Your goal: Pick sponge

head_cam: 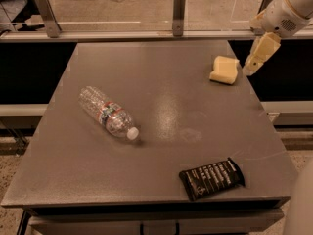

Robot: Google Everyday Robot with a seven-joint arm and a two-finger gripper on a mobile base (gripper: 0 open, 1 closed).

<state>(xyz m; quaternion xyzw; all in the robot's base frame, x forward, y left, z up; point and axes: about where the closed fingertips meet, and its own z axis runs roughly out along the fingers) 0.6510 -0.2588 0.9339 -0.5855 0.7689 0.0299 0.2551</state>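
The sponge (225,69) is a small pale yellow foam block lying on the grey table (161,106) near its far right edge. My gripper (255,61) hangs from the white arm at the upper right, its cream fingers pointing down just to the right of the sponge, close beside it. Nothing is held in it.
A clear plastic water bottle (107,113) lies on its side at the table's left middle. A black packet (211,178) lies near the front right edge. A glass barrier with metal posts (179,12) runs along the far edge.
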